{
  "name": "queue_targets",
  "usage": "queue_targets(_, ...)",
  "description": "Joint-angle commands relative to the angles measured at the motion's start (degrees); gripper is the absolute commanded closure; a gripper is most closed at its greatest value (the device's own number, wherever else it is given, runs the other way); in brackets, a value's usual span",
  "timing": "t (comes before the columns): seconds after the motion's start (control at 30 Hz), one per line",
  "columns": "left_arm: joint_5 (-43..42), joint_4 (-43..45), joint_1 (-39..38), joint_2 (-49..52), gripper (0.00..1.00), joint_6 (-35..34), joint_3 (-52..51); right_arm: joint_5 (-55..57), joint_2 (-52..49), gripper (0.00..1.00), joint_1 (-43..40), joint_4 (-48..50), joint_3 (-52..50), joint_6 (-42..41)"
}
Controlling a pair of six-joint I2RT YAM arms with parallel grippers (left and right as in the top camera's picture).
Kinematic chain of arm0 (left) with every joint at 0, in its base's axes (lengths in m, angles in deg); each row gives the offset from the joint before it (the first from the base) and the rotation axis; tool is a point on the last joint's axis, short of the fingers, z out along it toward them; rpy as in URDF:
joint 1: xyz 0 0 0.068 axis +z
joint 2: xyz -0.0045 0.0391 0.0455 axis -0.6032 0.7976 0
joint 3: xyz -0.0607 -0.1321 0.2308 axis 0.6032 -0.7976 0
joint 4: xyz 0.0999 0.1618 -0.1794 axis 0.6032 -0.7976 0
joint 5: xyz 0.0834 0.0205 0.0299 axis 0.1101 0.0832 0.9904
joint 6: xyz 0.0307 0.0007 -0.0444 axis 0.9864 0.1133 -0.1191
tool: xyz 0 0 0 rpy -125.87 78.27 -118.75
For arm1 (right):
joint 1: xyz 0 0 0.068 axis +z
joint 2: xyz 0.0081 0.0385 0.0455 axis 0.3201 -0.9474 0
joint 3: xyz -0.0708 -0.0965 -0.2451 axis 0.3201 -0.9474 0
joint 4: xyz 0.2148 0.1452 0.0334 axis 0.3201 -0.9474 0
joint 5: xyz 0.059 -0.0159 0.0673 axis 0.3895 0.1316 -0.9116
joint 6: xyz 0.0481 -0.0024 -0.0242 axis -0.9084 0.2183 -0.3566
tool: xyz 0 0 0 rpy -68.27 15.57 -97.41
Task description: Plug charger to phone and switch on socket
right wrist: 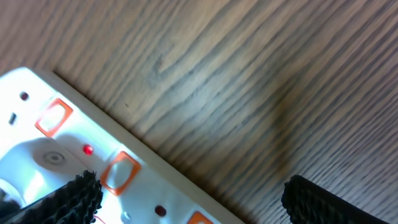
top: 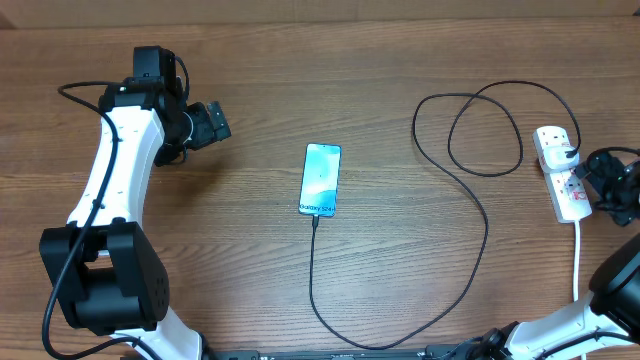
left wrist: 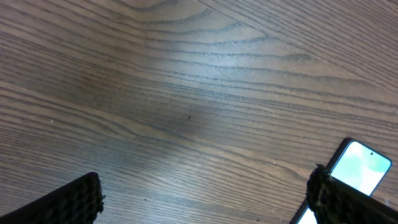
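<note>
The right gripper point(right wrist: 189, 194) gapes wide and empty, one finger over the white socket point(right wrist: 81, 130) with its orange-rimmed switches. The left gripper point(left wrist: 205, 186) is also spread and empty. The phone point(top: 320, 180) lies between the arms, its screen glowing teal, and the black looping charger point(top: 486, 225) meets its near end.

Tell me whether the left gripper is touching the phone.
Apart. The overhead view shows a wide stretch of bare table between the left gripper and the phone.
</note>
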Motion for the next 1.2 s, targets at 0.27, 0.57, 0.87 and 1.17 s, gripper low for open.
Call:
queue_targets(0.27,0.9,0.1,-0.3,0.0,0.0,1.3,0.4,-0.7,1.7,0.04,0.0,1.7,-0.9,0.3)
queue_targets(0.57,0.8,0.1,-0.3,0.0,0.0,1.3,0.4,-0.7,1.7,0.04,0.0,2.0,-0.9,0.3)
queue_targets(0.87,0.8,0.1,-0.3,0.0,0.0,1.3,0.4,-0.7,1.7,0.03,0.0,2.2,-1.5,0.3)
queue_targets(1.17,0.9,0.1,-0.3,0.0,0.0,1.3,0.4,-0.7,1.7,0.02,0.0,4.2,-2.9,0.3)
